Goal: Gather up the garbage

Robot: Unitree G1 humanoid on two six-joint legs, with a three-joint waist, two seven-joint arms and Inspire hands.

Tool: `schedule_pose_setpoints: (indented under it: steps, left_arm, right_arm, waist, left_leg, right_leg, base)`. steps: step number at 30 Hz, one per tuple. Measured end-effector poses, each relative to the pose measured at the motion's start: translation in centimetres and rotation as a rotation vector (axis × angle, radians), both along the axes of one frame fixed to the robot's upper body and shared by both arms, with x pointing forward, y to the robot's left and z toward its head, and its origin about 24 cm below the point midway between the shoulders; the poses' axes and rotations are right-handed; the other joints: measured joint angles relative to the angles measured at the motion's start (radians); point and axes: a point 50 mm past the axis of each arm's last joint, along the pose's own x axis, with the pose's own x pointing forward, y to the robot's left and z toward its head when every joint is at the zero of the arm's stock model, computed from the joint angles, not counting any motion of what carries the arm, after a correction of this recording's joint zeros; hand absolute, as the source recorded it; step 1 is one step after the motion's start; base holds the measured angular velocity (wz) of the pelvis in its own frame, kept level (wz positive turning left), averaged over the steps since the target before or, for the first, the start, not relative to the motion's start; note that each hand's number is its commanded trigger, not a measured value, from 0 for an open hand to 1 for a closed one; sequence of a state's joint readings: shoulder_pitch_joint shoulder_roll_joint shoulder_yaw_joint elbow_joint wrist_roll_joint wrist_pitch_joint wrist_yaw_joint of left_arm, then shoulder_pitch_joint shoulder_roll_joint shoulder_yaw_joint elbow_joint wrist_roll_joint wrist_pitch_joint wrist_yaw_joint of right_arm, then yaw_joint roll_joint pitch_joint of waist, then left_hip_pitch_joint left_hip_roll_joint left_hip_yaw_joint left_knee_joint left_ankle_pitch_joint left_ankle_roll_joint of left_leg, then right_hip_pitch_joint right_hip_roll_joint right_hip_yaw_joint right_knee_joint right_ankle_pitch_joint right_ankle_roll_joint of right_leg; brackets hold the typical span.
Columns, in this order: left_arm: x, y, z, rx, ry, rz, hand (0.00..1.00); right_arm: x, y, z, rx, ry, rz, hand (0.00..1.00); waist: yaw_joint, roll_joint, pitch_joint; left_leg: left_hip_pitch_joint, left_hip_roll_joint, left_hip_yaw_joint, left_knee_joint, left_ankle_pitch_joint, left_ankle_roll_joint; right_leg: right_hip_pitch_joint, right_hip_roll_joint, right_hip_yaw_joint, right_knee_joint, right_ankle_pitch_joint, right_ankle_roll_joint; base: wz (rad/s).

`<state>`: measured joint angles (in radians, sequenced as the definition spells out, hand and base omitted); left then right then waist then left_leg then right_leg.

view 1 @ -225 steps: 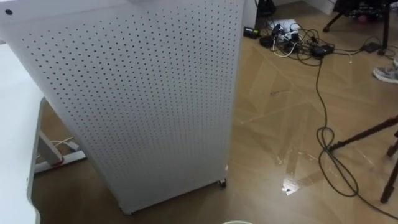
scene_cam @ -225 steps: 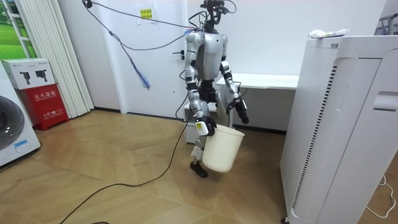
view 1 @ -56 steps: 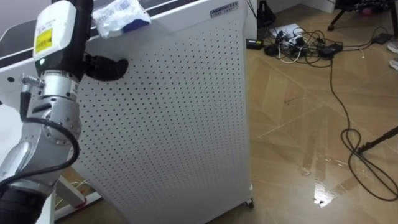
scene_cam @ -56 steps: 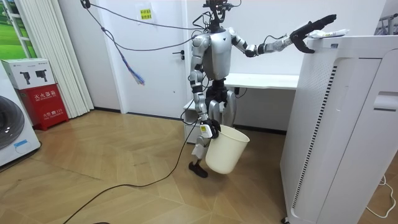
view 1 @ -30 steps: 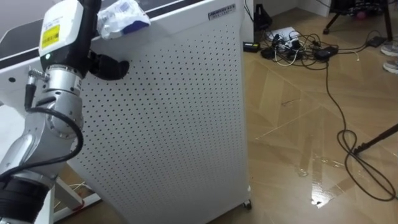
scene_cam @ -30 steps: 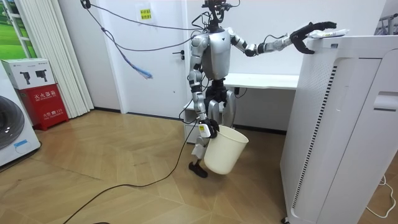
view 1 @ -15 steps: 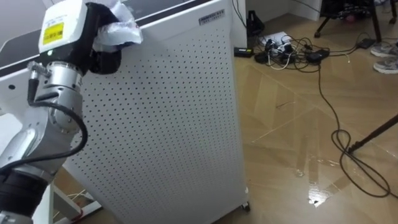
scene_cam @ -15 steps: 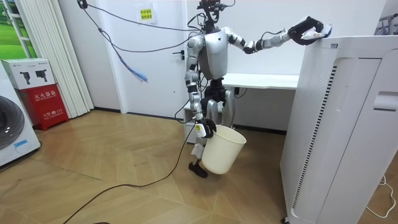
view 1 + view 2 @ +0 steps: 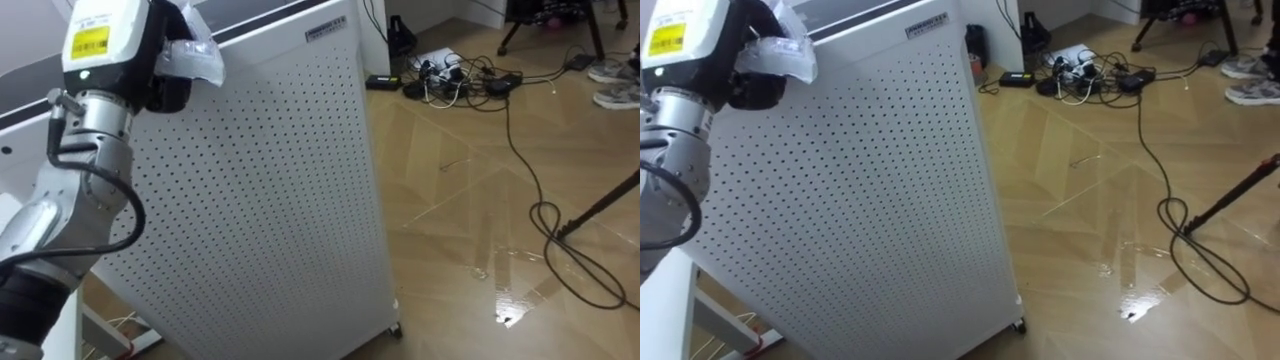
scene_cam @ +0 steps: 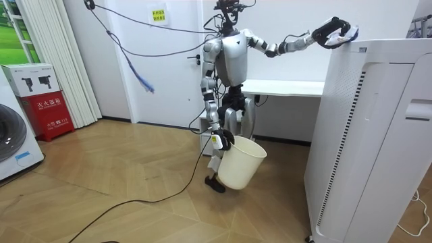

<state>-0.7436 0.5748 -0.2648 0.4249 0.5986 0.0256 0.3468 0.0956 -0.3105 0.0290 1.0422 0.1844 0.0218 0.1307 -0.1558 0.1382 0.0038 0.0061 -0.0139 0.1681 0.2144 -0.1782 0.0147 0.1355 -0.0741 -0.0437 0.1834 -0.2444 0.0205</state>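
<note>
Left hand (image 9: 160,85), raised at the upper left of the eye views, fingers clamped on a crumpled clear wrapper (image 9: 197,58). The wrapper is held just above the top edge of a white perforated cabinet (image 9: 260,190) that takes up the left and centre. Wooden floor (image 9: 470,210) at right, with a tangle of cables (image 9: 450,75) at upper right. Room view: the robot stands at centre before a white tabletop (image 10: 283,86), left arm stretched toward the upper right. Right hand (image 10: 221,140) hangs low at centre, fingers clamped on the rim of a white bucket (image 10: 239,165).
</note>
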Motion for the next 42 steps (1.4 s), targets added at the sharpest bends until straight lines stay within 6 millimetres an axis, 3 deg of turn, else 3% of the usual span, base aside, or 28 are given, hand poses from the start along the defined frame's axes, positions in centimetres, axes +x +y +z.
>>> schedule_pose_setpoints:
  steps: [5, 6, 9, 11, 12, 13, 14, 15, 16, 18, 19, 22, 24, 27, 28, 32, 38, 42]
  left_arm:
    - [-0.6, -1.6, 1.3, -0.177, -0.058, -0.139, 1.0]
    - [-1.0, -2.5, 2.1, -0.213, -0.091, -0.196, 1.0]
    - [-2.3, -5.7, 3.2, -0.284, -0.164, -0.352, 1.0]
    - [-3.7, -7.7, 2.9, -0.346, -0.189, -0.459, 1.0]
    - [-4.5, -8.9, 2.3, -0.388, -0.179, -0.519, 1.0]
    - [-5.1, -9.0, 1.9, -0.421, -0.172, -0.548, 1.0]
    - [-5.3, -9.0, 1.9, -0.434, -0.17, -0.557, 1.0]
    - [-5.5, -9.5, 1.3, -0.462, -0.128, -0.587, 1.0]
    - [-5.9, -10.3, 0.8, -0.482, -0.093, -0.626, 1.0]
    - [-6.9, -11.4, 0.7, -0.467, -0.069, -0.693, 1.0]
    - [-7.3, -11.6, 0.7, -0.463, -0.067, -0.712, 1.0]
    - [-8.6, -12.4, 0.1, -0.497, -0.059, -0.779, 1.0]
    - [-8.9, -12.2, -1.1, -0.534, -0.009, -0.782, 1.0]
    - [-9.3, -11.8, -3.7, -0.567, 0.101, -0.756, 1.0]
    - [-9.2, -11.6, -5.1, -0.573, 0.161, -0.731, 1.0]
    - [-8.6, -11.0, -7.4, -0.608, 0.271, -0.685, 1.0]
    - [-9.7, -10.3, -10.7, -0.705, 0.375, -0.635, 1.0]
    - [-9.7, -9.4, -14.4, -0.717, 0.504, -0.543, 1.0]
  right_arm:
    - [0.3, 0.3, -0.1, 0.001, -0.011, 0.008, 1.0]
    - [0.4, 0.5, -0.1, 0.005, -0.014, 0.013, 1.0]
    - [0.6, 0.8, -0.1, 0.005, -0.01, 0.04, 1.0]
    - [0.7, 1.0, -0.2, 0.007, -0.011, 0.057, 1.0]
    - [0.7, 1.3, -0.3, 0.015, -0.006, 0.056, 1.0]
    - [1.8, 2.1, -0.3, 0.028, -0.026, 0.085, 1.0]
    - [2.5, 2.5, -0.2, 0.033, -0.048, 0.111, 1.0]
    - [2.9, 3.0, -0.1, 0.051, -0.08, 0.122, 1.0]
    - [2.5, 3.3, -0.3, 0.075, -0.081, 0.094, 1.0]
    - [2.0, 3.3, -0.5, 0.086, -0.069, 0.062, 1.0]
    - [2.0, 3.3, -0.5, 0.085, -0.066, 0.06, 1.0]
    - [2.1, 3.4, -0.6, 0.082, -0.056, 0.068, 1.0]
    - [2.5, 3.9, -0.7, 0.092, -0.056, 0.098, 1.0]
    - [3.3, 5.0, -0.8, 0.11, -0.054, 0.137, 1.0]
    - [3.5, 5.3, -0.8, 0.115, -0.056, 0.152, 1.0]
    - [4.5, 6.1, -0.7, 0.121, -0.067, 0.205, 1.0]
    - [4.7, 6.2, -0.8, 0.116, -0.048, 0.208, 1.0]
    - [5.3, 6.1, -0.7, 0.114, -0.052, 0.213, 1.0]
  waist:
    - [0.001, -0.011, 0.0069]
    - [0.005, -0.017, 0.0102]
    - [0.029, -0.029, 0.0096]
    - [0.039, -0.03, 0.0099]
    - [0.057, -0.022, 0.0094]
    - [0.067, -0.024, 0.0066]
    - [0.063, -0.03, 0.0069]
    - [0.019, -0.037, 0.0025]
    - [0.001, -0.047, 0.0076]
    - [-0.001, -0.053, 0.0087]
    - [0.002, -0.055, 0.0078]
    - [0.072, -0.085, 0.0051]
    - [0.081, -0.102, 0.0024]
    - [0.087, -0.124, 0.0078]
    - [0.106, -0.13, 0.0115]
    - [0.132, -0.128, 0.0105]
    - [0.153, -0.106, 0.008]
    - [0.157, -0.105, 0.0086]
  left_leg:
    - [-0.004, 0.0, -0.009, -0.001, 0.0, 0.0]
    - [-0.004, 0.0, -0.009, -0.002, 0.0, 0.0]
    - [0.008, -0.001, -0.029, -0.018, 0.002, -0.003]
    - [0.023, 0.011, -0.097, -0.028, 0.008, -0.01]
    - [0.036, 0.036, -0.193, -0.033, 0.01, -0.016]
    - [0.029, 0.05, -0.266, -0.031, 0.01, -0.018]
    - [0.015, 0.053, -0.271, -0.026, 0.007, -0.03]
    - [0.003, 0.06, -0.243, -0.035, 0.007, -0.051]
    - [0.01, 0.065, -0.176, -0.049, 0.01, -0.055]
    - [0.003, 0.07, -0.117, -0.056, 0.016, -0.055]
    - [0.002, 0.071, -0.112, -0.059, 0.02, -0.053]
    - [0.035, 0.07, -0.129, -0.074, 0.029, -0.051]
    - [0.038, 0.069, -0.129, -0.074, 0.029, -0.051]
    - [0.024, 0.063, -0.128, -0.07, 0.029, -0.051]
    - [0.019, 0.059, -0.127, -0.065, 0.029, -0.051]
    - [-0.019, 0.048, -0.135, -0.044, 0.023, -0.041]
    - [-0.061, 0.033, -0.147, -0.027, 0.027, -0.034]
    - [-0.105, 0.034, -0.155, -0.007, 0.029, -0.031]
  right_leg:
    - [-0.004, 0.0, -0.009, 0.0, 0.0, 0.0]
    - [-0.005, 0.0, -0.012, 0.0, 0.0, 0.0]
    - [-0.008, 0.002, -0.017, 0.013, 0.0, 0.0]
    - [-0.036, 0.007, -0.044, 0.082, -0.001, 0.002]
    - [-0.091, 0.019, -0.034, 0.157, -0.026, 0.013]
    - [-0.149, 0.048, 0.031, 0.074, -0.009, -0.005]
    - [-0.168, 0.045, 0.034, 0.03, 0.071, -0.02]
    - [-0.151, 0.04, -0.021, 0.02, 0.087, -0.025]
    - [-0.143, 0.043, -0.078, 0.022, 0.088, -0.026]
    - [-0.132, 0.046, -0.098, 0.021, 0.088, -0.026]
    - [-0.13, 0.047, -0.097, 0.021, 0.088, -0.026]
    - [-0.111, 0.058, -0.097, 0.02, 0.088, -0.026]
    - [-0.092, 0.056, -0.117, 0.013, 0.088, -0.026]
    - [-0.085, 0.05, -0.134, 0.002, 0.088, -0.026]
    - [-0.089, 0.047, -0.139, 0.001, 0.088, -0.026]
    - [-0.11, 0.038, -0.152, 0.0, 0.088, -0.026]
    - [-0.134, 0.022, -0.166, 0.001, 0.084, -0.02]
    - [-0.156, 0.02, -0.194, 0.001, 0.084, -0.02]
  base:
    - [0.01]
    - [0.0]
    - [-0.04]
    - [-0.21]
    - [-0.77]
    - [-0.88]
    - [-0.24]
    - [0.43]
    - [0.69]
    - [0.53]
    - [0.55]
    - [0.21]
    - [0.31]
    - [0.35]
    - [0.07]
    - [0.08]
    - [0.09]
    - [0.17]
